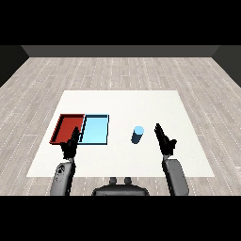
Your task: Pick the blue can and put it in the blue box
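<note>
We see a white table (122, 160) spread across a floor of pale grey planks (122, 70), with a dark wall band behind it. On the table's left part lie two trays side by side, their long edges touching: the red tray (62, 123) on the outside and the light blue tray (107, 127) just to its right, nearer the table's middle. Both trays look shallow, and we make out nothing lying inside either of them. From the lower corners come the two grey forearms. The right forearm (176, 176) rises from the lower right, and the right hand (164, 140) at its end stands edge-on with its fingers straight and held close together, pointing away from us, the thumb set slightly off to the side; it holds nothing. The left forearm (63, 176) rises from the lower left, and the left hand (70, 145) sits at the near edge of the trays, about where the red one meets the blue one, its dark fingers stretched forward and overlapping that edge in our view; we cannot tell whether they touch the trays. It too holds nothing. The blue can (137, 134) stands upright on the bare table, between the light blue tray and the right hand, near the hand but apart from it, and outside both trays.
</note>
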Motion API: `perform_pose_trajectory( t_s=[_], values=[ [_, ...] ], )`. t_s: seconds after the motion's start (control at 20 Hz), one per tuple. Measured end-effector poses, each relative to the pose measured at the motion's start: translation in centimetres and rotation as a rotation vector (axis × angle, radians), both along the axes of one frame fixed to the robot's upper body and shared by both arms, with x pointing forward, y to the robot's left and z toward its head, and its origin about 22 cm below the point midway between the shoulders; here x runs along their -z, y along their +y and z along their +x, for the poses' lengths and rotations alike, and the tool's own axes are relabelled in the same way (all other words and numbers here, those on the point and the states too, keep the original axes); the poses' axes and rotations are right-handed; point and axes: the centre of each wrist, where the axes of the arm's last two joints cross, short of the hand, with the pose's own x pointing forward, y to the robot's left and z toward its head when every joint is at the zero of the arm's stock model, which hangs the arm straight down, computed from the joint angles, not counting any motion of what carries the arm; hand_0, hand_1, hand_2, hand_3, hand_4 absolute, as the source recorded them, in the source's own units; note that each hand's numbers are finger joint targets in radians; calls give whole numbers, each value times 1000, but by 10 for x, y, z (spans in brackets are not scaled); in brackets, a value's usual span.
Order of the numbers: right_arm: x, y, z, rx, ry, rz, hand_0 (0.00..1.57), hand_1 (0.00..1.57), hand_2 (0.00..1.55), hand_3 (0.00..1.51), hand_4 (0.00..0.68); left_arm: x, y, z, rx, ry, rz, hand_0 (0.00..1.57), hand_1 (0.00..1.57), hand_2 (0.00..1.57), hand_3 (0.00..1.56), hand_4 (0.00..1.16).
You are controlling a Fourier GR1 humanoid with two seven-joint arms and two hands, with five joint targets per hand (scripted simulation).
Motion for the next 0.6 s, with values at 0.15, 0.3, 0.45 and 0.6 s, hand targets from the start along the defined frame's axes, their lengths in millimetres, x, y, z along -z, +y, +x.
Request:
perform_pose_trajectory(
  t_s=[0.15, 0.3, 0.45, 0.6],
  values=[
    [-1, -7, 5, 11, -4, -10, 0, 0, 0, 0, 0, -1, -3, 3, 21, -5, 3, 0, 0, 0, 0, 0],
    [-3, -21, 16, 31, -12, -29, 0, 0, 0, 0, 0, -4, -8, 10, 61, -15, 9, 0, 0, 0, 0, 0],
    [-15, -18, 21, -13, -153, 73, 0, 0, 0, 0, 0, -23, -18, 16, 93, -240, -67, 0, 0, 0, 0, 0],
    [-16, -21, 21, -48, -237, 134, 0, 0, 0, 0, 0, -20, -16, 11, 101, -372, -108, 0, 0, 0, 0, 0]
  ],
)
